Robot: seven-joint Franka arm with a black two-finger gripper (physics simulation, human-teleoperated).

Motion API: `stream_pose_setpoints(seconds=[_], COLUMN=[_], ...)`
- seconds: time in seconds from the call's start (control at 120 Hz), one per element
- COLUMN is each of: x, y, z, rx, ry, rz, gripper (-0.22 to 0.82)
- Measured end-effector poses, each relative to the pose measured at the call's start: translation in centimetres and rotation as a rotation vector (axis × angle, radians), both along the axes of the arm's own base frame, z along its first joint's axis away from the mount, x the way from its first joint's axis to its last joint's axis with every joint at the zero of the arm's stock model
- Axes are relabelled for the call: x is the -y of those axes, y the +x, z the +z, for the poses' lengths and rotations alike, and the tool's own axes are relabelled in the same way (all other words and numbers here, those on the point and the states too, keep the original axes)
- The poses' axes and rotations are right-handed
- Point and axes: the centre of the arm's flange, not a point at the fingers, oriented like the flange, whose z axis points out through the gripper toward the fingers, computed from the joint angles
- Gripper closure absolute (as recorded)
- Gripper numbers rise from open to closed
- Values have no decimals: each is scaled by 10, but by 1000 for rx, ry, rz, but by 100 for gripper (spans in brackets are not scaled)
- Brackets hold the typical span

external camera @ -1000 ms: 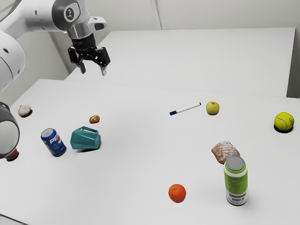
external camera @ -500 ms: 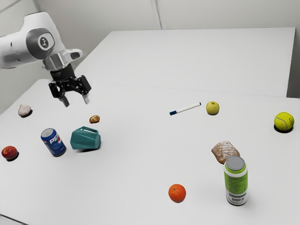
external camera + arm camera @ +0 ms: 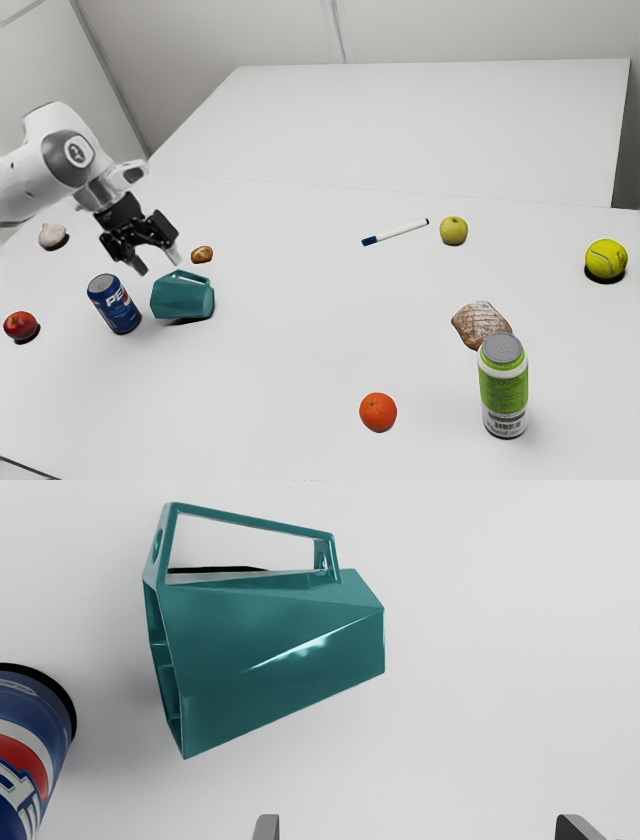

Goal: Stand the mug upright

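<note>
Apparent approach to the toppled, faceted teal mug (image 3: 183, 297)
It lies beside the blue metal Pepsi can (image 3: 118, 306), mouth toward it; near that can hangs the black gripper (image 3: 158, 264), fingers spread, which should next straddle and grip the mug.

Claw (image 3: 158, 265) now lower, nearer the mug (image 3: 183, 298)

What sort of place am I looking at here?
Probably a robotics test area, rendered by a simulator: a robot arm with a black pincer reaches over a plain white table, where a tipped mug, a blue can and a tennis ball sit spread out like practice objects.
</note>
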Motion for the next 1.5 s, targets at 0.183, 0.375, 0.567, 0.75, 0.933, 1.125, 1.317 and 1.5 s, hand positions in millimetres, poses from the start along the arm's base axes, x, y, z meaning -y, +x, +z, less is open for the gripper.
stream_pose_setpoints(seconds=[0.183, 0.375, 0.567, 0.75, 0.933, 1.125, 1.317, 1.5], x=[2, -21, -28, -32, -35, -41, -42, -43], y=[1, -10, -16, -16, -12, -8, -5, 2], z=[-21, -28, -35, -41, -52, -57, -61, -61], rx=[31, 62, 78, 93, 99, 108, 114, 128], ry=[-13, -19, -26, -30, -31, -32, -41, -43], rz=[-84, -114, -159, -191, -209, -218, -226, -230], gripper=[0, 0, 0, 0, 0, 0, 0, 0])
